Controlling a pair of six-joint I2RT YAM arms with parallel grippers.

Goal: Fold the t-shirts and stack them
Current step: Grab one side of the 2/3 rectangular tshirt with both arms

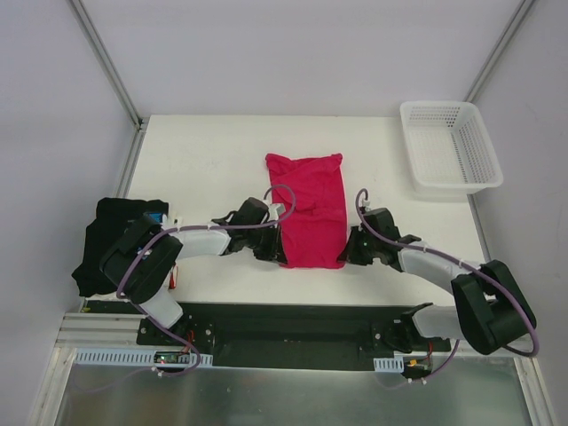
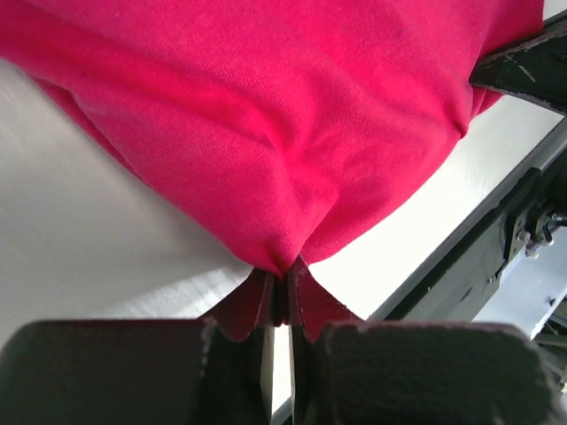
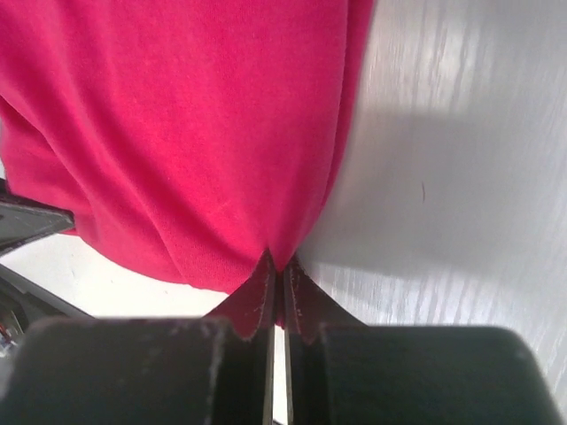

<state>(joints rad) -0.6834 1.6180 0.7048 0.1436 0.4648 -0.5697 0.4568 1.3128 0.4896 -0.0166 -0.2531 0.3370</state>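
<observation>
L hand [image 2: 283, 271], R hand [image 3: 279, 266] tight on pink tee [image 1: 309, 209]; prob. black tee [image 1: 111, 224] left, basket [image 1: 435, 106] back-right.

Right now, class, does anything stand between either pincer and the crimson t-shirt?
Nothing visible does. The left pincer and the right pincer are each shut directly on a near corner of the crimson t-shirt, with the cloth pinched between their fingers.

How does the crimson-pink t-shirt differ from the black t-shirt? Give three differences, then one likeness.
The crimson-pink t-shirt lies flat, a long strip; the black t-shirt sits bunched. The left gripper and right gripper pinch the pink one's near corners; neither holds the black one. Pink is plain; black shows a blue patch. Both are soft cloth.
</observation>
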